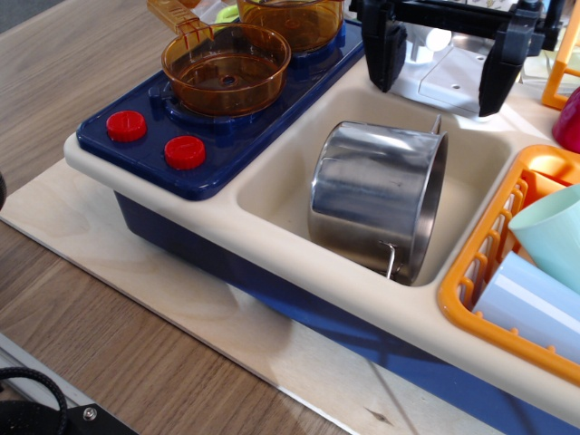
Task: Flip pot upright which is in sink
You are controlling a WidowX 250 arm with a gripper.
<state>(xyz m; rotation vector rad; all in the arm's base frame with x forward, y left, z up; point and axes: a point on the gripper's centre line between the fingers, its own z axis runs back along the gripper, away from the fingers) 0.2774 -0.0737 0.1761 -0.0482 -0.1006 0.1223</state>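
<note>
Your black two-fingered gripper hangs at the top edge of the view, its fingers spread wide with nothing between them; its upper body is cut off by the frame. It hovers above the far rim of the cream-beige rectangular plastic sink, apart from everything below.

Directly under and in front of it, the shiny stainless-steel cylindrical pot lies on its side inside the sink, open mouth facing right toward the rack, base toward the stove side. One thin wire loop handle pokes up near the rim at the top, another hangs at the bottom. You cannot see the pot's inside from here.

No brand, label or writing can be read anywhere.

To the left of the sink you have a dark blue stove panel with two red round knobs, carrying a translucent orange plastic pan; a second orange pan behind it is cut off by the top edge. To the right, an orange slatted dish rack holds a pale teal cup and a light blue cup, both partly out of frame. The white parts behind the gripper are hard to make out. The unit sits on a pale plywood board over the wood-grain bench.
</note>
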